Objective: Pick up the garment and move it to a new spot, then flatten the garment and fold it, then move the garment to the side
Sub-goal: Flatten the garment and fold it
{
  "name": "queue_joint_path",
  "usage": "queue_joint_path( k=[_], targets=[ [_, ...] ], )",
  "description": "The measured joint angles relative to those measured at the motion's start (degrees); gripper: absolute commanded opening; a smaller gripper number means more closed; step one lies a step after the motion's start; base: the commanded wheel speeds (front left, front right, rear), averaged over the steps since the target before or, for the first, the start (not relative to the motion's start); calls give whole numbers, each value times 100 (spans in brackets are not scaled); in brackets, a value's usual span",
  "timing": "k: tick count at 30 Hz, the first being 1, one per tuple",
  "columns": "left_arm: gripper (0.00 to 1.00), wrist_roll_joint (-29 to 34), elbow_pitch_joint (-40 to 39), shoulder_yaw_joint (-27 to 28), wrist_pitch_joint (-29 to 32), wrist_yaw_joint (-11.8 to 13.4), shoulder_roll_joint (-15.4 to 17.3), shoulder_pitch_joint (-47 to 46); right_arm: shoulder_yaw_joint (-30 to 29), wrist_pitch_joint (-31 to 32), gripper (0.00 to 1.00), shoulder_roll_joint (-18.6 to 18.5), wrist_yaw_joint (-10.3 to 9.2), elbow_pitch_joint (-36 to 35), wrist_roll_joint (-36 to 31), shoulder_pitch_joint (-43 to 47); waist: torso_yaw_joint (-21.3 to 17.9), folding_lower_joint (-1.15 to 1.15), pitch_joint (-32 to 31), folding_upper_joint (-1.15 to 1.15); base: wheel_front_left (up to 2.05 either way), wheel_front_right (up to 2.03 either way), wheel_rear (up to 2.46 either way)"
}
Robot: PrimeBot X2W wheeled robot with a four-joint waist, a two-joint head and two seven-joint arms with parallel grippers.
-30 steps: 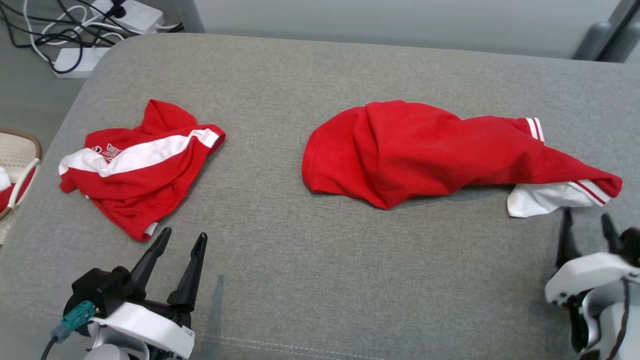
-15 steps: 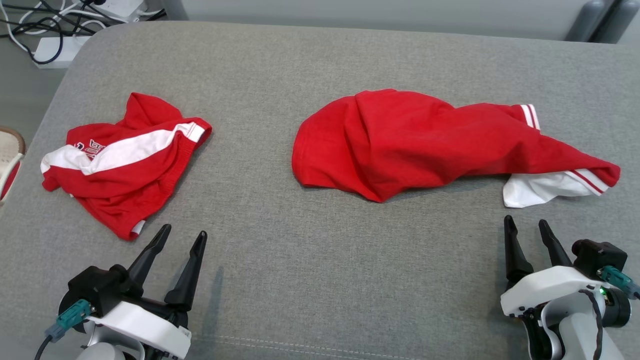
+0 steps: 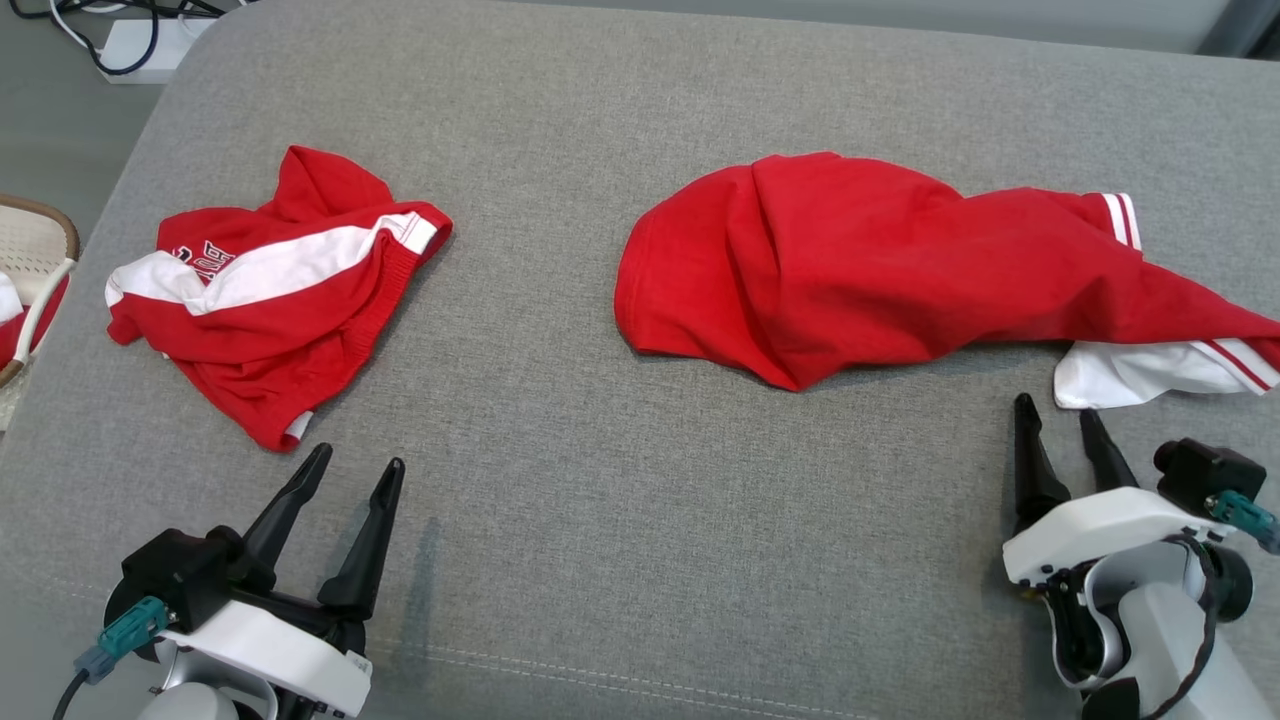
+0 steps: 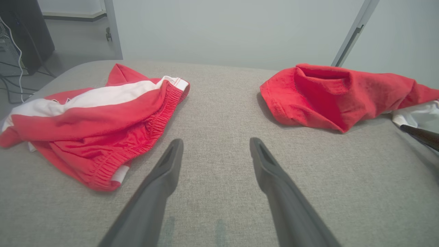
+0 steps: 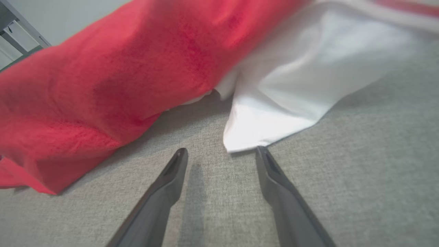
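A crumpled red garment [image 3: 880, 265] with a white, red-striped sleeve [image 3: 1130, 375] lies at the right of the grey padded surface [image 3: 600, 500]. My right gripper [image 3: 1054, 408] is open, its tips just short of the sleeve's near corner. The right wrist view shows that white corner [image 5: 301, 79] touching or nearly touching one fingertip of the open gripper [image 5: 221, 150], with red cloth [image 5: 103, 85] to the left. A second red garment with a white band [image 3: 270, 300] lies bunched at the left. My left gripper [image 3: 360, 458] stands open and empty just in front of it [image 4: 89, 120].
A woven basket [image 3: 40, 250] holding red and white cloth sits off the surface's left edge. A power strip with cables [image 3: 140, 40] lies on the floor at the far left. A stitched seam runs near the front edge. The other arm's finger [image 4: 422, 135] pokes into the left wrist view.
The head camera has shifted, so the whole picture moved. My right gripper has come in from the right edge and forward to the white sleeve corner. The left gripper has stayed put.
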Motion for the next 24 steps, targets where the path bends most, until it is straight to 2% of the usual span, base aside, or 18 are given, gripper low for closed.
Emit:
queue_joint_path(
  k=[3,10,11,15,23,24],
  targets=[
    [100,-11,-31,-31,0,0,2,0,-130,-4,100,3,0,40,-457,-122,-5,0,44,0,0,0,0],
    [100,-172,-41,-60,0,0,3,0,-754,-3,100,-13,0,-197,-2539,-149,-59,0,93,0,0,0,0],
    [100,-190,-40,-62,0,0,2,0,-765,-3,100,-15,0,-199,-2680,-148,-66,0,97,0,0,0,0],
    [100,-229,-31,-64,0,0,3,0,-679,32,100,-15,0,-350,-2974,-141,-96,0,129,0,0,0,0],
    [100,-316,-29,-80,0,0,43,-6,-632,592,100,-9,1,-732,-3211,-92,-88,0,249,0,0,0,0],
    [100,-333,-29,-80,0,0,54,-7,-636,658,94,-7,1,-756,-3217,-65,-80,0,259,0,0,0,0]
  ],
)
